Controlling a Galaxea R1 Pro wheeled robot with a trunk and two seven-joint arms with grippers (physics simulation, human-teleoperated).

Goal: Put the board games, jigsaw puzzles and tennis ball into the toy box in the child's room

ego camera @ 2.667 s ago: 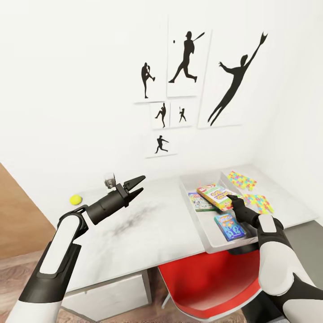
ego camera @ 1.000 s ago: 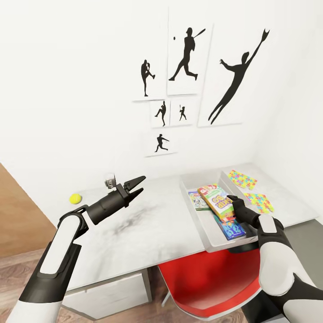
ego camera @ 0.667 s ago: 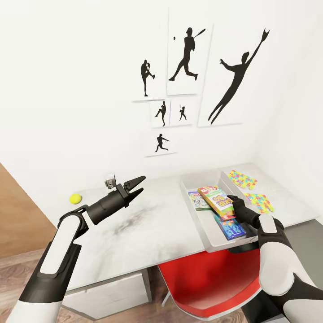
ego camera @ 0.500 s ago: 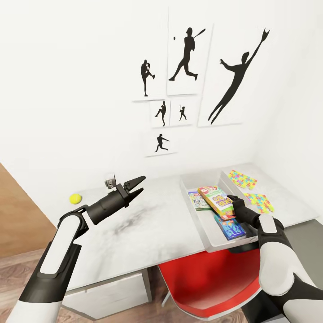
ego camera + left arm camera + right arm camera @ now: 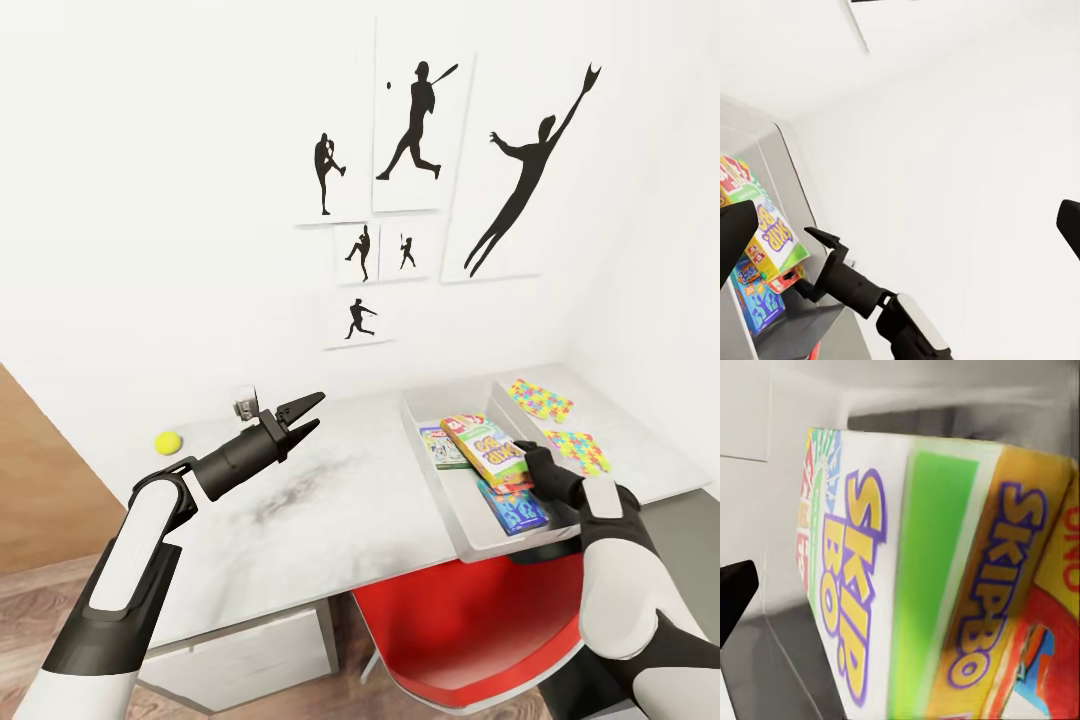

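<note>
Standing at the desk, I'd say the game-box step is all but done and the ball and puzzles come next. Farthest left on the table (image 5: 330,500) sits the tennis ball (image 5: 168,442), near the back edge and well apart from everything else. The left gripper (image 5: 312,413) hangs above the bare tabletop, its fingers spread and holding nothing; the small grey thing just behind it is that arm's own wrist camera. Right of centre is the toy box (image 5: 432,492), and all three board games lie inside it: the Monopoly box (image 5: 444,449) flat on the floor of the bin, the Skip-Bo box (image 5: 482,446) tilted over the others, and the small blue game box (image 5: 518,510) nearest the front wall. The right gripper (image 5: 523,449) sits at the Skip-Bo box's near edge, seemingly parted beside it rather than clamped, with one fingertip (image 5: 736,596) showing dark and clear of the box in the right wrist view. To my eye the next move calls for lifting that arm out over the bin's wall and reaching right, where the two jigsaw puzzles (image 5: 540,400) lie flat on the table beyond the toy box. Being so thin, they will likely be awkward to pinch. A red chair (image 5: 470,640) is tucked under the desk, below the bin.
</note>
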